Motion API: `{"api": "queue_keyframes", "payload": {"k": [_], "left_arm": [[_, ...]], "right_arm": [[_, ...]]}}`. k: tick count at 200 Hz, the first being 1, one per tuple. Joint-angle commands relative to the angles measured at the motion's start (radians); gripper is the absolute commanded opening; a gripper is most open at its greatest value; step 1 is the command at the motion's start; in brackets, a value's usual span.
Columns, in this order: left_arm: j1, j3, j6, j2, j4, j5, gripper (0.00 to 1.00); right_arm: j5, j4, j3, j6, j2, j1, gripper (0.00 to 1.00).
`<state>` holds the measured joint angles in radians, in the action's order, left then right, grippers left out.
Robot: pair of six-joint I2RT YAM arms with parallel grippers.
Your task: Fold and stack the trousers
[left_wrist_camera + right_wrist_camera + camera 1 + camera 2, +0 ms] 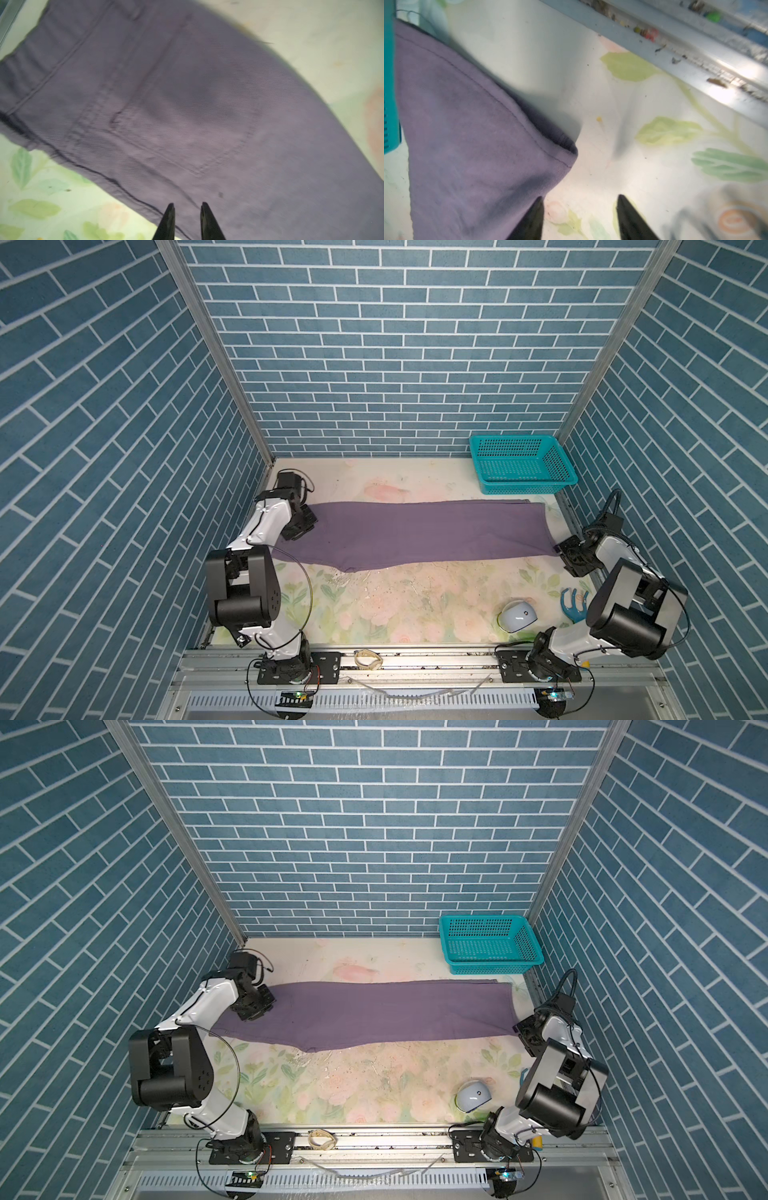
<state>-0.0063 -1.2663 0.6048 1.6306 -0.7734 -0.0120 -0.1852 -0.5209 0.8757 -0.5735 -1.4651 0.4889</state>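
Spread wide over the floral tablecloth (pixel 612 145), the right pincer (pixel 580 198) grips nothing; a hem corner of the dusty-purple trousers (pixel 415 531) lies just beside one finger. They stretch flat to the left pincer (pixel 187 205), narrowly parted above their waist end. Beyond the right pincer stands a teal perforated basket (pixel 528 486).

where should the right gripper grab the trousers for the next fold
Take the trousers at the hem corner by the open right gripper, coming in low from the right end. The cloth lies flat elsewhere, but this stitched corner looks lifted off the table, leaving room to slide beneath.
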Motion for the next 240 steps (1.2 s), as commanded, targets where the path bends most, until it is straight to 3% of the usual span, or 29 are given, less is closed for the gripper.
{"api": "queue_keyframes", "payload": {"k": [1,26,62,86,120,133,159,181,185,240], "left_arm": [[-0.144,-0.06,0.002,0.002,-0.043,0.053,0.25],[-0.33,-0.153,0.028,0.081,-0.037,0.065,0.25],[-0.544,-0.308,0.033,0.241,-0.012,0.037,0.25],[-0.635,-0.432,0.014,0.352,-0.035,0.006,0.23],[-0.702,-0.528,0.009,0.449,-0.033,-0.022,0.23],[-0.714,-0.527,0.022,0.469,-0.014,-0.043,0.23],[-0.731,-0.516,0.043,0.503,0.009,-0.078,0.21],[-0.745,-0.473,0.064,0.511,0.035,-0.092,0.21],[-0.747,-0.463,0.068,0.511,0.041,-0.094,0.21],[-0.754,-0.402,0.107,0.498,0.059,-0.096,0.17]], "right_arm": [[0.03,-0.079,0.037,0.019,0.012,-0.041,0.99],[0.024,-0.068,0.053,0.024,-0.041,-0.125,0.99],[-0.021,0.012,0.091,-0.012,-0.143,-0.143,0.99],[0.012,0.005,0.142,-0.026,-0.209,-0.142,0.99],[0.038,0.036,0.161,-0.053,-0.275,-0.142,0.9],[0.03,0.065,0.16,-0.067,-0.304,-0.143,0.83],[-0.009,0.157,0.145,-0.095,-0.355,-0.143,0.58],[-0.05,0.196,0.153,-0.099,-0.397,-0.143,0.14],[-0.052,0.197,0.152,-0.1,-0.399,-0.144,0.0],[-0.053,0.202,0.158,-0.065,-0.305,-0.149,0.0]]}}
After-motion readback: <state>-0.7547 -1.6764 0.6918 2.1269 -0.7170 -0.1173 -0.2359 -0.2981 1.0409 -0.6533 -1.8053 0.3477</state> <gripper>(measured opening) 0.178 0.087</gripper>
